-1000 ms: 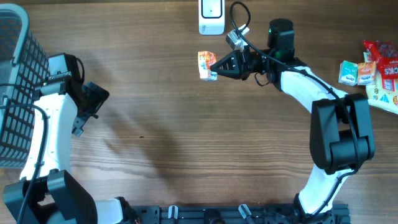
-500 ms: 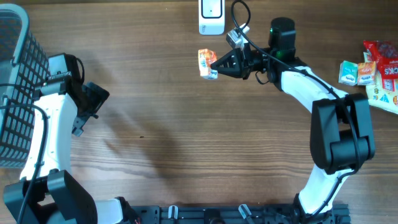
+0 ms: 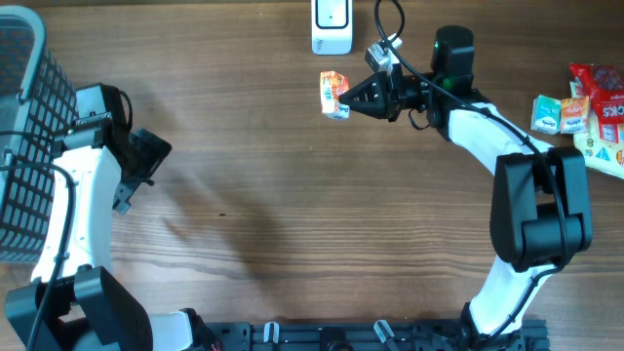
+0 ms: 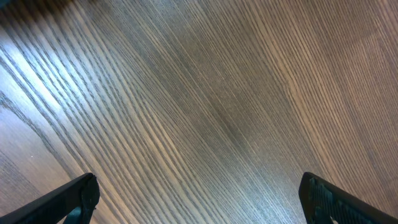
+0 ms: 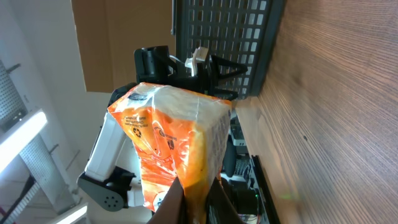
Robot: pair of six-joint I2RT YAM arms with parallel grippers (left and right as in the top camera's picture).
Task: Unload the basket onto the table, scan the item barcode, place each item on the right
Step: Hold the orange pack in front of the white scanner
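Well to the left of the white scanner (image 3: 331, 27) and nearer the robot's base, the left claw (image 3: 143, 164) hangs over bare tabletop (image 3: 292, 224) with its fingers spread wide, holding nothing. Just beyond it, further left of the scanner, stands a dark wire basket (image 3: 21, 117), cut off by the frame edge; what lies in it I cannot tell. Just below the scanner and a little to its right, the right claw (image 3: 351, 97) is clamped tight on the orange packet (image 3: 333, 95), pinching it by one edge, apart from the scanner. Far to the scanner's right lies a loose cluster of snack packets (image 3: 590, 112)
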